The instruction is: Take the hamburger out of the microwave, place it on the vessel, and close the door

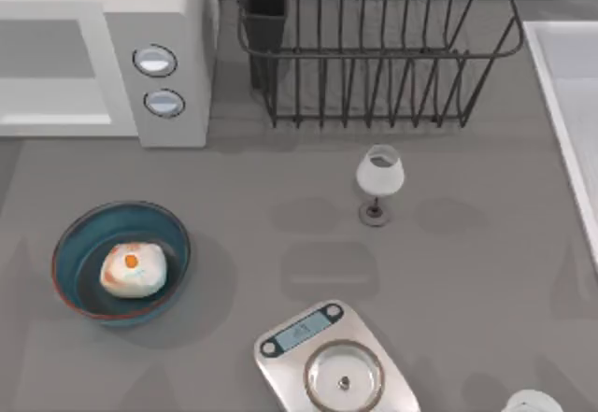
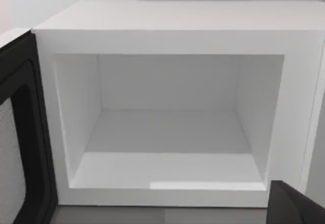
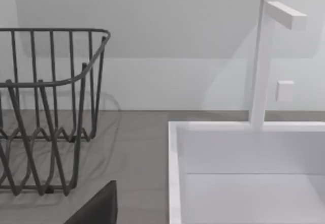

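**Burger is in the bowl, door is open**

The burger (image 1: 134, 269) sits in the middle of the blue bowl (image 1: 70, 244), near the left side of the table. It is small and round and looks soft, so it would squash if pinched hard. It needs no more moving.

The microwave (image 1: 173, 52) stands at the far left. In the left wrist view its inside (image 2: 167, 132) is bare and the door (image 2: 23, 132) is swung open to one side. The door is flat, stiff and likely light. A push on its outer edge, far from the hinge, should swing it shut.

A dark bit of the left gripper (image 2: 297, 203) peeks into its wrist view, and of the right gripper (image 3: 96, 209) into its own. I cannot tell if either is wide or narrow.
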Action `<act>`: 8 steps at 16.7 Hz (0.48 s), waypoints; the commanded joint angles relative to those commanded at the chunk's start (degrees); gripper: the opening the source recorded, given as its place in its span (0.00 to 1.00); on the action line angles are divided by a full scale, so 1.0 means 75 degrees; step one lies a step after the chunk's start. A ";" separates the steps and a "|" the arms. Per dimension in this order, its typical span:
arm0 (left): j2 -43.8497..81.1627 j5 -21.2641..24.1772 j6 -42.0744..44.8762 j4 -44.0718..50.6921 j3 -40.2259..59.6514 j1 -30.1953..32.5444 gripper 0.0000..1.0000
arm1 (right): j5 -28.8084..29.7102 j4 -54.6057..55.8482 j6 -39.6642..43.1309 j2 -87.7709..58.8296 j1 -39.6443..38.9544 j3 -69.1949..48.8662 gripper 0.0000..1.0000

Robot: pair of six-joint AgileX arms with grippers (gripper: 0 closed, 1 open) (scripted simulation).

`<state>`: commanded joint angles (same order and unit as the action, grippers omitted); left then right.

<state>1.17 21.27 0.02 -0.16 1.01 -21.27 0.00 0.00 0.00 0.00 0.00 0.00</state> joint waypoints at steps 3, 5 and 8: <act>0.0002 0.0030 0.0000 0.0000 0.0002 -0.0030 0.00 | 0.0000 0.0000 0.0000 0.0000 0.0000 0.0000 1.00; -0.0016 -0.0022 0.0006 0.0003 -0.0015 0.0023 0.00 | 0.0000 0.0000 0.0000 0.0000 0.0000 0.0000 1.00; 0.0038 -0.0571 0.0007 0.0081 0.0117 0.0572 0.00 | 0.0000 0.0000 0.0000 0.0000 0.0000 0.0000 1.00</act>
<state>1.46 16.99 0.07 0.45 1.89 -16.98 0.00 0.00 0.00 0.00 0.00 0.00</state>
